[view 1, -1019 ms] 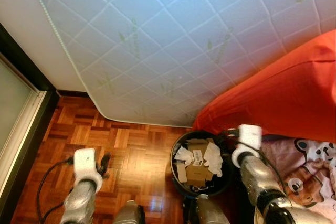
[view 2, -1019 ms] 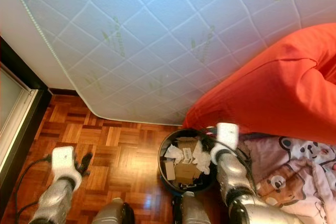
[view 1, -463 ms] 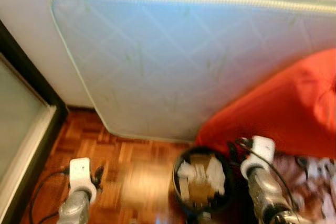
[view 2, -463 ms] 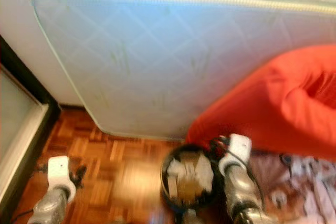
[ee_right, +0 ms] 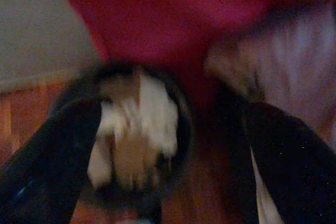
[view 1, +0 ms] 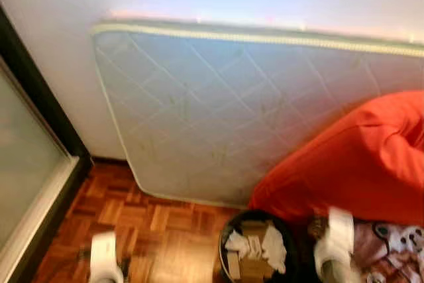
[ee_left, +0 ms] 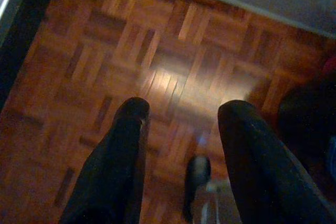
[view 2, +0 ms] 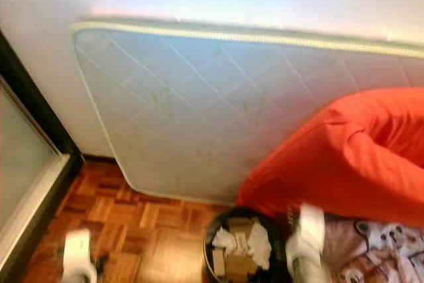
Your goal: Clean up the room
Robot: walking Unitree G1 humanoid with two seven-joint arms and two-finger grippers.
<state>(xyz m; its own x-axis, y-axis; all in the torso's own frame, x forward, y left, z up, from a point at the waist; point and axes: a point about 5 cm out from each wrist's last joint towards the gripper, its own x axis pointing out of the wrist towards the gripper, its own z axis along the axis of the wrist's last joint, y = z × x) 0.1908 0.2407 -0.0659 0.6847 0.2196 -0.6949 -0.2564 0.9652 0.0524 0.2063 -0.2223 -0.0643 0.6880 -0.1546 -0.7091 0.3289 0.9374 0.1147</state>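
Note:
A black waste bin [view 1: 289, 243] stuffed with white paper and brown cardboard stands on the parquet floor [view 1: 165, 226], at the foot of a red cushion [view 1: 351, 157]. My right gripper [ee_right: 168, 124] hangs open just above and beside the bin [ee_right: 131, 145], with nothing between its fingers. My left gripper [ee_left: 184, 108] is open over bare parquet [ee_left: 157, 40], to the left of the bin [ee_left: 304, 124]. Both white wrists sit low in the head views, the left wrist [view 1: 104, 260] and the right wrist [view 1: 338, 246] on either side of the bin.
A quilted white mattress [view 1: 232, 111] leans against the wall behind the bin. A printed blanket [view 1: 391, 243] lies at the right under the red cushion. A dark sliding-door frame [view 1: 40, 124] runs along the left. Open parquet lies between the door frame and the bin.
The head view has tilted upward: the mattress's top edge and the wall now show, and both arms sit lower in the picture. The right arm has shifted a little to the right, away from the bin.

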